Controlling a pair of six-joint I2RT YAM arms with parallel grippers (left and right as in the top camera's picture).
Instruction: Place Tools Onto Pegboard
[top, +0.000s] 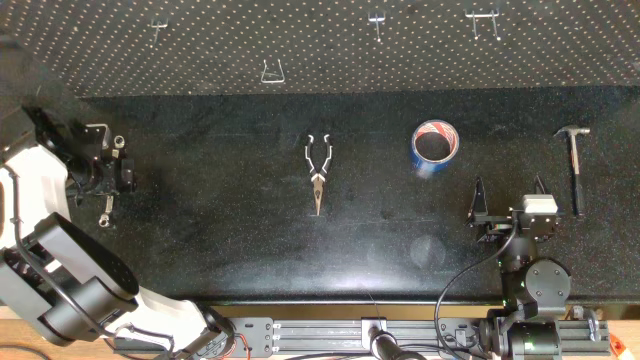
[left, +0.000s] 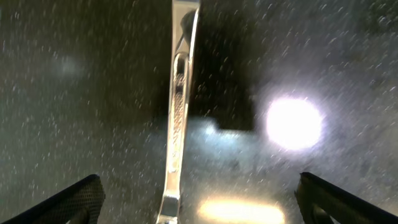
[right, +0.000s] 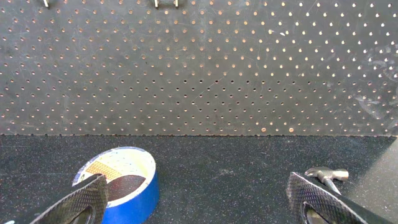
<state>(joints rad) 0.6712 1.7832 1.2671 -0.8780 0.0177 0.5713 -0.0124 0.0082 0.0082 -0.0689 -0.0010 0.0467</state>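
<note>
Fingers (left: 71, 200) of the left gripper (left: 199, 198) stood wide apart, one on each side of a silvery wrench (left: 178, 112) that lay flat on the black table (left: 74, 93); neither pad touched it and nothing was held. The wrench's shaft ran lengthwise through the gap, nearer one finger than the other. Both its ends were cut off in the left wrist view, so its heads could not be made out there, and a bright glare washed out the table beside it. From above, the left arm covered much of the wrench at the table's left end. The right gripper (right: 199, 200) was likewise spread wide and empty, low near the table's front on the right. Its fingers (right: 78, 199) framed a blue roll of tape (right: 121, 183) on one side and a hammer (right: 328, 176) on the other, both farther out and untouched; the fingers hid the tape's near edge and most of the hammer's handle. Near the table's middle, pliers (top: 318, 172) lay with their handles toward the pegboard (top: 330, 45), well apart from both grippers. At the back the pegboard carried a few metal hooks (top: 272, 72), small and hard to make out
</note>
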